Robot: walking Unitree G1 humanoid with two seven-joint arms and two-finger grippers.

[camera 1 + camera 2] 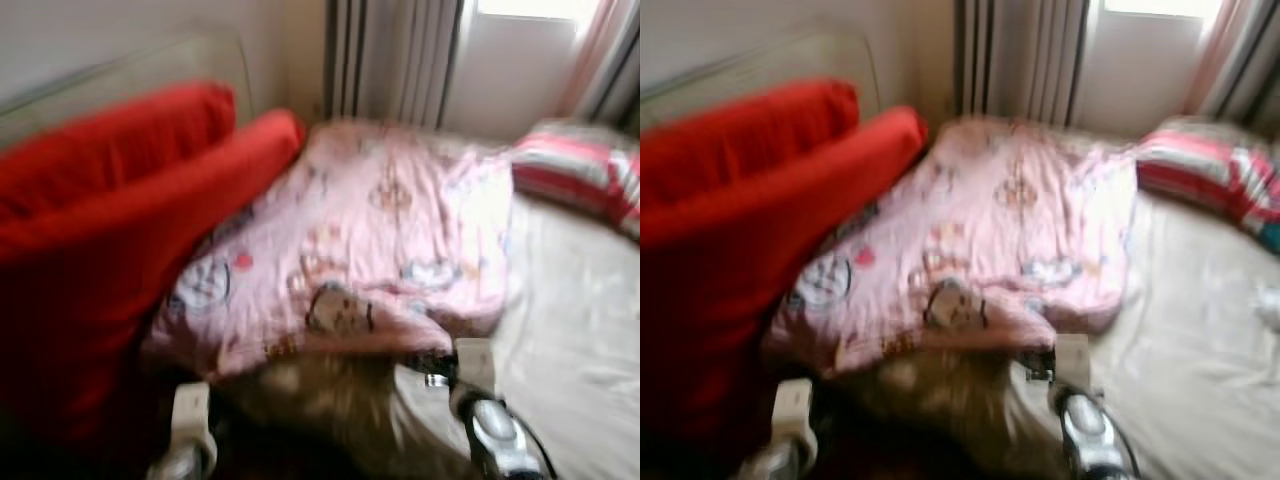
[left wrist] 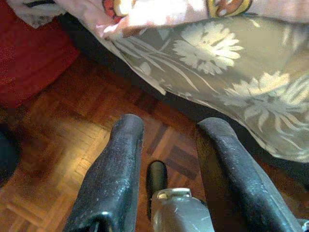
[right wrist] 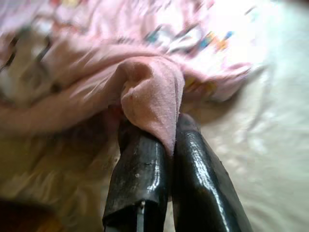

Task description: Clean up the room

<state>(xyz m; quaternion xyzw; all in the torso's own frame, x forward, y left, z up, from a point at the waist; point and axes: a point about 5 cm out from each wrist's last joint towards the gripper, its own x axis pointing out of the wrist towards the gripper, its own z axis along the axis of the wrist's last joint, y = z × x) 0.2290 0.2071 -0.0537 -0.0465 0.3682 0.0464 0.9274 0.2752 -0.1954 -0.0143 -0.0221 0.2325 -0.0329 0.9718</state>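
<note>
A wide bed with a pale cream sheet [image 1: 580, 340] carries a pink cartoon-printed blanket [image 1: 380, 230] spread across its middle, with a big red cushion [image 1: 90, 250] at the robot's left and a red-and-white striped pillow [image 1: 585, 170] at the far right. The right end effector [image 3: 169, 145] has its fingers pressed together, pinching a fold of the blanket's near edge. The left end effector [image 2: 166, 145] hangs spread over the brown parquet floor [image 2: 58, 145] beside the bed's floral-printed side [image 2: 231, 82].

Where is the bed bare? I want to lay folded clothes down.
Bare sheet lies on the right, between the pink blanket and the striped pillow. The left is crowded by the red cushion. The right gripper pinches the blanket's edge.
</note>
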